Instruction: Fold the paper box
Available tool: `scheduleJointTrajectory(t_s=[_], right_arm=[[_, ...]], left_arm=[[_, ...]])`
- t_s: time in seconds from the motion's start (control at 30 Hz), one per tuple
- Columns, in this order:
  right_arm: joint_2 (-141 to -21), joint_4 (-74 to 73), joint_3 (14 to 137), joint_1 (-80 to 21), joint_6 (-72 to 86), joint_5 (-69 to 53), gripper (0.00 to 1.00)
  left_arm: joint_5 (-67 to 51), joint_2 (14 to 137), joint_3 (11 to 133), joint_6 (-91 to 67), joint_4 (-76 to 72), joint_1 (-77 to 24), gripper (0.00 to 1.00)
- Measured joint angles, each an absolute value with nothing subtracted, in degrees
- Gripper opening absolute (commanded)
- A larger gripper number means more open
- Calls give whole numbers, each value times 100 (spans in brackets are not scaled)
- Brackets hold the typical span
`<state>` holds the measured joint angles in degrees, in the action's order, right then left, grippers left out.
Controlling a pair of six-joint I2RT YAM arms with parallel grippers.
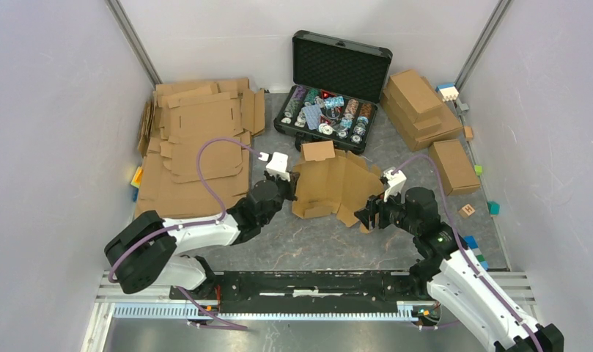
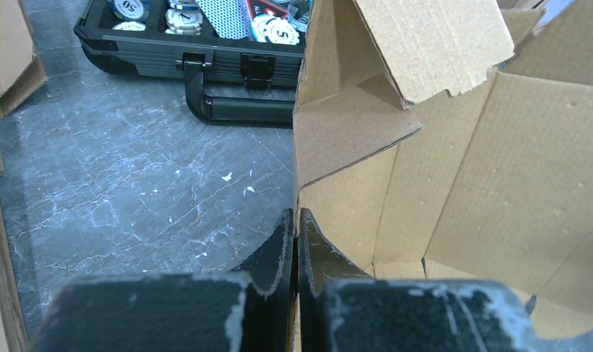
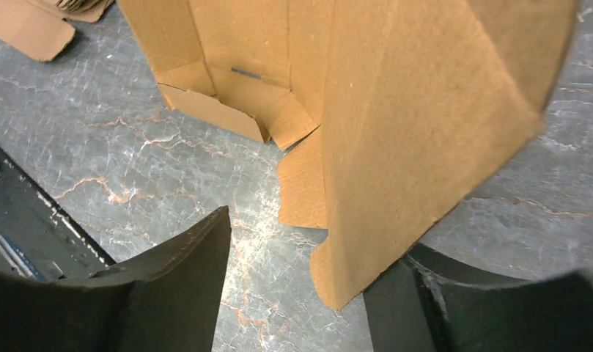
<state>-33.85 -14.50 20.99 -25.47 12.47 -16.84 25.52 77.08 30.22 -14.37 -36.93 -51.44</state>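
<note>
The paper box (image 1: 330, 183) is a half-folded brown cardboard sheet in the middle of the table, with walls and flaps standing at angles. My left gripper (image 1: 290, 189) is at its left side. In the left wrist view the gripper (image 2: 296, 220) is shut on the thin edge of the box's left wall (image 2: 337, 139). My right gripper (image 1: 369, 213) is at the box's front right corner and is open. In the right wrist view (image 3: 315, 235) a raised flap (image 3: 410, 132) stands between the fingers and rests against the right finger (image 3: 432, 301); the left finger (image 3: 176, 279) is apart from it.
A stack of flat cardboard sheets (image 1: 198, 139) lies at the left. An open black case of chips (image 1: 333, 88) stands behind the box and shows in the left wrist view (image 2: 205, 51). Folded boxes (image 1: 421, 106) and small coloured blocks (image 1: 491, 207) sit at the right.
</note>
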Motion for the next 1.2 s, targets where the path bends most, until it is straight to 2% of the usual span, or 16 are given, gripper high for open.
scheduleJointTrajectory(t_s=[0.27, 0.3, 0.37, 0.4, 0.47, 0.9, 1.0, 1.2], right_arm=[[-3382, -1479, 2224, -2550, 1256, -1398, 74], [-3415, -1468, 2235, -2550, 1256, -1378, 78], [-3470, -1466, 2248, -2550, 1271, -1339, 97], [-3503, -1474, 2250, -2550, 1269, -1291, 98], [-3527, -1527, 2270, -2550, 1282, -1166, 98], [-3660, -1286, 2257, -2550, 1317, -1323, 73], [-3732, -1280, 2143, -2550, 1323, -1288, 73], [-3820, -1385, 2126, -2550, 1321, -1282, 83]], left_arm=[[2043, 7564, 2530, -1098, -4532, -5188, 2], [2023, 7564, 2521, -1039, -4615, -5225, 2], [1975, 7564, 2486, -923, -4834, -5306, 2], [1959, 7564, 2460, -873, -4919, -5332, 2], [1946, 7564, 2359, -753, -5157, -5380, 2], [2475, 8158, 2255, -132, -5990, -5922, 2], [2910, 8405, 2418, -64, -6066, -5977, 2], [3404, 8630, 2506, -64, -6147, -5988, 2]])
